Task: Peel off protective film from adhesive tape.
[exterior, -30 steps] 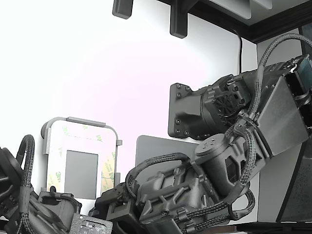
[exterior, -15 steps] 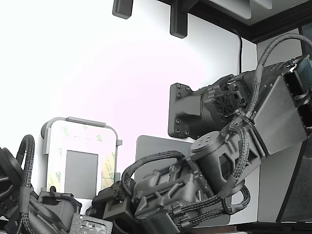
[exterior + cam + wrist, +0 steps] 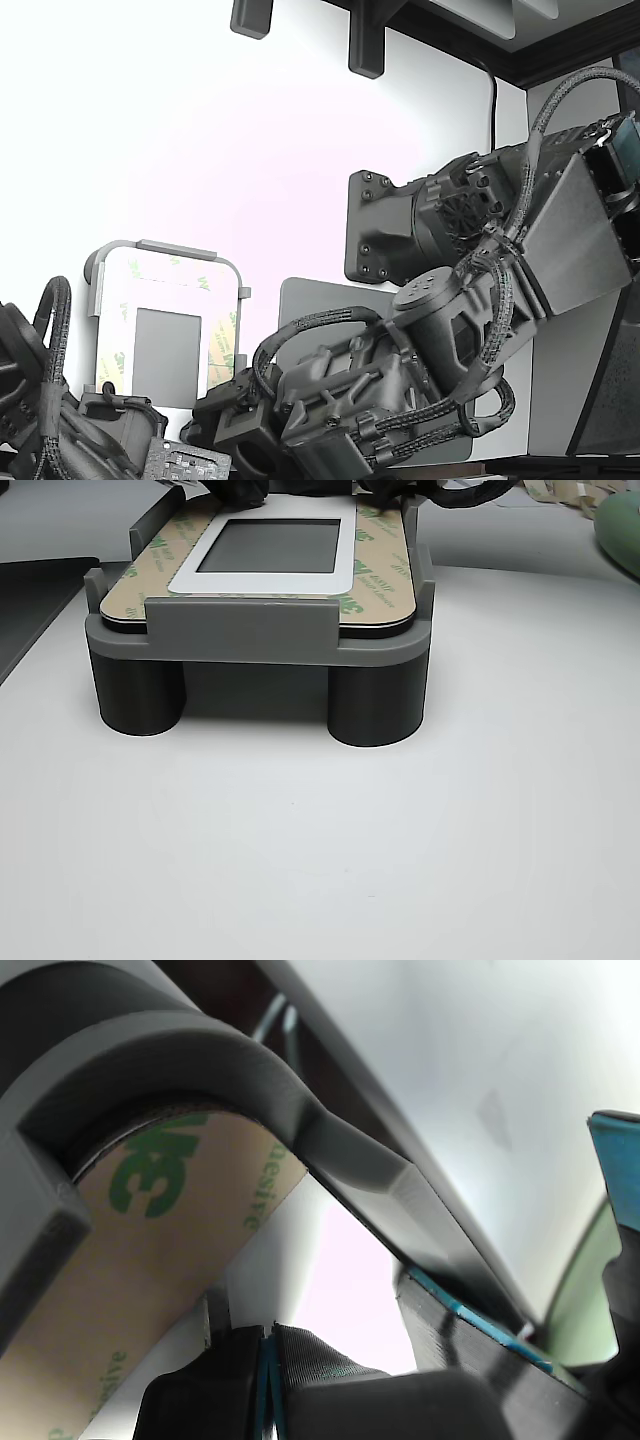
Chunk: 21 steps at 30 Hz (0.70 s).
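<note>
The light grey tray (image 3: 240,630) stands on two round legs and holds the grey panel (image 3: 275,545). Around the panel runs the adhesive tape (image 3: 150,565) band, faced with tan protective film (image 3: 383,565) printed with green logos. In the exterior view the tray (image 3: 165,247) and film (image 3: 222,350) sit at the lower left, with the arm's wrist reaching down beside them. The wrist view is very close to a tray corner (image 3: 200,1050), with film (image 3: 180,1250) curving beneath it. My gripper (image 3: 270,1360) has its fingertips pressed together, shut just off the film's edge, nothing visible between them.
A second dark arm (image 3: 40,400) sits at the exterior view's lower left. A dark grey mat (image 3: 320,300) lies behind my arm, and also appears as the mat (image 3: 30,590) beside the tray. Loose tan strips (image 3: 565,495) and a green object (image 3: 620,525) lie at the far right.
My arm's wrist section moved up and toward the exterior view's left, then came slightly back. The tray and film look unmoved.
</note>
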{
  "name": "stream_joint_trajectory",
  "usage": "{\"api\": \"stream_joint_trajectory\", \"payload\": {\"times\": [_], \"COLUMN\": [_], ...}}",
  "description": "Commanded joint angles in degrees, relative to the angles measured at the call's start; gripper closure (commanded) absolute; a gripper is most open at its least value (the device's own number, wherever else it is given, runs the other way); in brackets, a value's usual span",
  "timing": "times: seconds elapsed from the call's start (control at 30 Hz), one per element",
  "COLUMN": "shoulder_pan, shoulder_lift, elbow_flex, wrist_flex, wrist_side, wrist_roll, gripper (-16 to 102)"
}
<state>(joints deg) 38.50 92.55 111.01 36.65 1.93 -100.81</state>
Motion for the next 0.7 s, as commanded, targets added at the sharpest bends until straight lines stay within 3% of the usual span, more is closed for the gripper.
{"api": "stream_joint_trajectory", "payload": {"times": [0.0, 0.67], "shoulder_pan": [-0.3, 1.1], "shoulder_lift": [1.5, 2.6], "elbow_flex": [-1.8, 0.0], "wrist_flex": [-0.1, -0.6], "wrist_side": [0.1, 1.3], "wrist_roll": [0.2, 1.7], "gripper": [96, 96]}}
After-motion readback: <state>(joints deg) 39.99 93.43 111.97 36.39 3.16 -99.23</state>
